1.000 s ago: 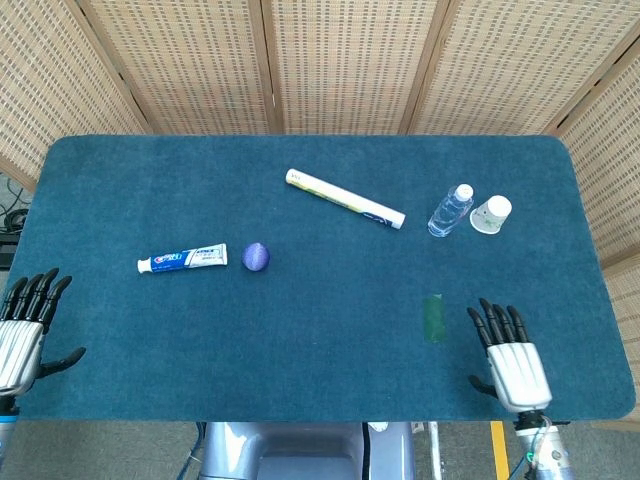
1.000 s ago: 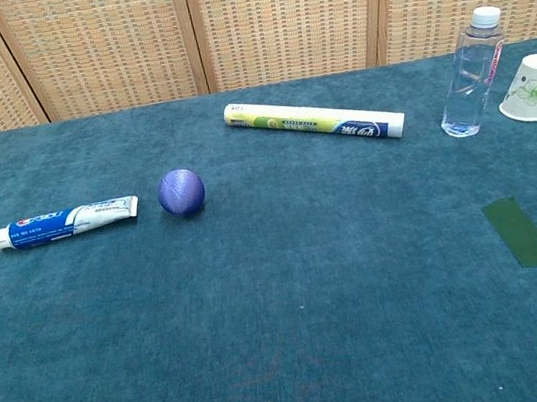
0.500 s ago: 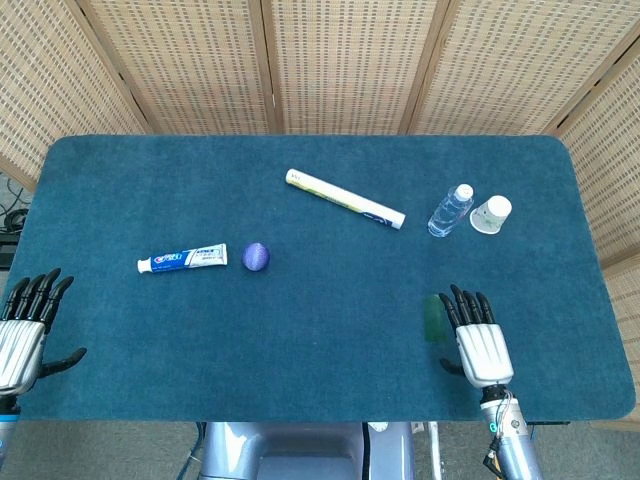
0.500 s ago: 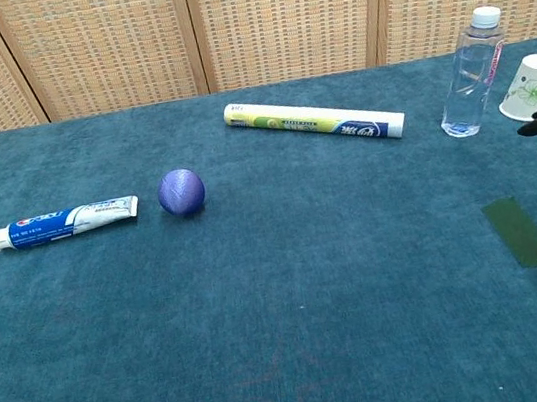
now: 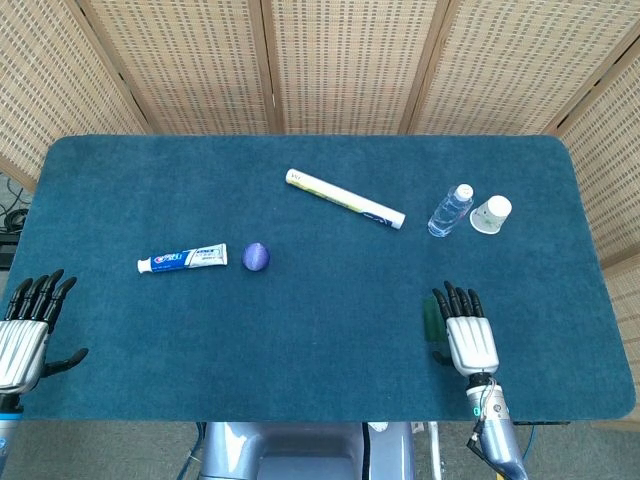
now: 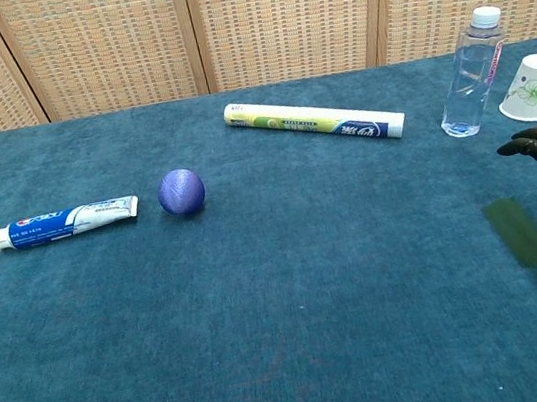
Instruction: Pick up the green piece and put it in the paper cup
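**Robot hand beside green piece, nothing held**

Right robot hand (image 5: 470, 338) hovers, fingers spread and empty, just right of the green piece (image 5: 431, 318). Piece lies flat on the worktop (image 5: 320, 180), long axis running near-to-far, its near end close to the thumb. Paper cup (image 5: 491, 214) stands well beyond. Left robot hand (image 5: 25, 335) open, partly cut off at the frame edge.

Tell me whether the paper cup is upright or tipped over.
Not tipped over. The paper cup stands upside down on the table right of the water bottle, its base facing the head camera.

Bright, even light, faint soft shadows, sharp focus, no glare, slight wide-angle bowing at edges.
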Action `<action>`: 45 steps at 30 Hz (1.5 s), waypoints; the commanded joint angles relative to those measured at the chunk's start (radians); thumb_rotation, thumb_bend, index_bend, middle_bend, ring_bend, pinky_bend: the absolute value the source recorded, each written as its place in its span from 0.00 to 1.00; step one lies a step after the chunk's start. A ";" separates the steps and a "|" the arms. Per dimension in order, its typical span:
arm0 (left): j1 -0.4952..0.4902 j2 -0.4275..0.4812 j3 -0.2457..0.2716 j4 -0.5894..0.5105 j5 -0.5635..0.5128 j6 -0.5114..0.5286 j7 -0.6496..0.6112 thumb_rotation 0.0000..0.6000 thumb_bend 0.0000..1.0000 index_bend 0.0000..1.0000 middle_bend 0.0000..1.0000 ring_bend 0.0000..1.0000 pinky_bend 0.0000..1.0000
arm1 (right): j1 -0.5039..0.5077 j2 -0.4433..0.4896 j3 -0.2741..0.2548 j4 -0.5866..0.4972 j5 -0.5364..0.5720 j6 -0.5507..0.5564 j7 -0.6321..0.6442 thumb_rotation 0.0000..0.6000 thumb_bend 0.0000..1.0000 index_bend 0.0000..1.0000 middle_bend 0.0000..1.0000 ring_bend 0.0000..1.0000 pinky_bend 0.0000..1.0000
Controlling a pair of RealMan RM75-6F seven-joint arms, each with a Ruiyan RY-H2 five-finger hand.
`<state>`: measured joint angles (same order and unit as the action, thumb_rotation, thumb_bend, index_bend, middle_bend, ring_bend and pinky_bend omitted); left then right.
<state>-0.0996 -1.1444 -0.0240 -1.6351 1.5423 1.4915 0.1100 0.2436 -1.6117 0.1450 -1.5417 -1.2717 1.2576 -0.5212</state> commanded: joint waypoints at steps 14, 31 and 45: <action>-0.004 -0.004 -0.005 0.007 -0.019 -0.011 0.001 1.00 0.07 0.00 0.00 0.00 0.00 | 0.061 -0.070 0.020 0.103 0.071 -0.055 0.019 1.00 0.16 0.00 0.00 0.00 0.00; -0.007 -0.012 -0.001 0.012 -0.019 -0.019 0.013 1.00 0.07 0.00 0.00 0.00 0.00 | 0.086 -0.083 0.020 0.162 0.098 -0.067 0.050 1.00 0.19 0.00 0.00 0.00 0.00; -0.007 -0.009 0.004 0.008 -0.009 -0.015 0.016 1.00 0.07 0.00 0.00 0.00 0.00 | 0.095 -0.076 0.015 0.173 0.104 -0.068 0.077 1.00 0.23 0.17 0.00 0.00 0.00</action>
<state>-0.1061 -1.1540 -0.0198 -1.6268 1.5332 1.4761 0.1256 0.3393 -1.6886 0.1601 -1.3685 -1.1685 1.1896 -0.4445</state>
